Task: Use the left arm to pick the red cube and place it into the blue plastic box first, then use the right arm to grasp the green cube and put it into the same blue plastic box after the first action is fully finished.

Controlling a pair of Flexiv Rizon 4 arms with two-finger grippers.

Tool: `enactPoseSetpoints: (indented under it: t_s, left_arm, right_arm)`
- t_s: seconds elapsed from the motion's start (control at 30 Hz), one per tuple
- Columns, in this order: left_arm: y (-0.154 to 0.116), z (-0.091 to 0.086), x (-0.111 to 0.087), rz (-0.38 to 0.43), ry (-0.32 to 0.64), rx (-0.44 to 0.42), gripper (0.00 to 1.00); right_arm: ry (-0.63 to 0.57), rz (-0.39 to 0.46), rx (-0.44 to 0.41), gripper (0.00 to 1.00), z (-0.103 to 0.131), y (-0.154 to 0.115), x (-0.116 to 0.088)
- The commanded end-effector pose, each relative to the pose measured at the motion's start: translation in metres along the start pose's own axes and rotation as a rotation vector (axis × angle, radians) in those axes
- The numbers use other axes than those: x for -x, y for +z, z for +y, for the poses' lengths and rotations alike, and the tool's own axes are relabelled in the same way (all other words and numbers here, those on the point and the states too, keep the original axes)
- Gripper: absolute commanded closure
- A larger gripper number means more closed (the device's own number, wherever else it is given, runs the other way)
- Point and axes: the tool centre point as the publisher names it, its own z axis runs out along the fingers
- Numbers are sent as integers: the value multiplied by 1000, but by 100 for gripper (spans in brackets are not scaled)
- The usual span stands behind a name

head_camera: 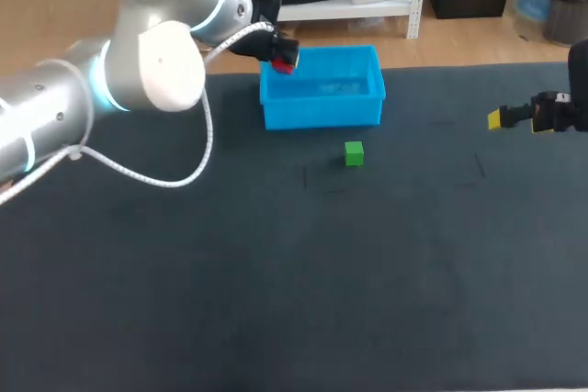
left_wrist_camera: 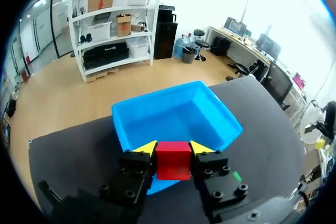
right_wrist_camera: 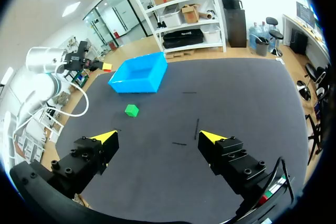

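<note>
There are two arms, and each one has one tool. There are two cubes, one red and one green, and there is one blue box.

The left arm comes in from the left side and goes out to the far part of the dark bench. The left tool is clenched on the red cube. One yellow-tipped finger presses on each side of the cube. The red cube is up in the tool, over the rim at the left end of the blue box. It is not down inside the box. From the left wrist, the inside of the box shows just ahead of the cube.

The green cube sits on the bench by itself. It is near the front wall of the box but does not touch it.

The right tool is at the right side of the bench, well apart from the green cube and the box. It is released. Its two fingers stand wide apart, with only bare bench showing between them.
</note>
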Motion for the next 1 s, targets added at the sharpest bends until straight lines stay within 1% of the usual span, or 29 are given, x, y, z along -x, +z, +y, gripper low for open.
enactPoseSetpoints:
  t_s: [0.03,0.17,0.27,0.63,0.9,0.93,0.97,1.0]
  left_arm:
    - [35,4,9,17,2,-15,100]
    - [48,6,8,48,5,-17,100]
    - [54,5,8,56,8,-20,100]
    - [67,4,6,95,-2,-26,100]
    - [70,4,3,118,-7,-25,100]
    - [70,4,3,122,-7,-24,87]
    - [71,3,3,125,-6,-24,66]
    - [71,3,2,126,-4,-24,57]
  right_arm:
    - [0,2,0,0,0,0,0]
    - [0,2,0,0,0,0,0]
    - [0,2,0,0,0,0,0]
    - [0,2,0,0,0,0,0]
    - [0,2,0,0,0,0,0]
    - [0,2,0,0,0,0,0]
    - [0,2,0,0,0,0,0]
    - [0,2,0,0,0,0,0]
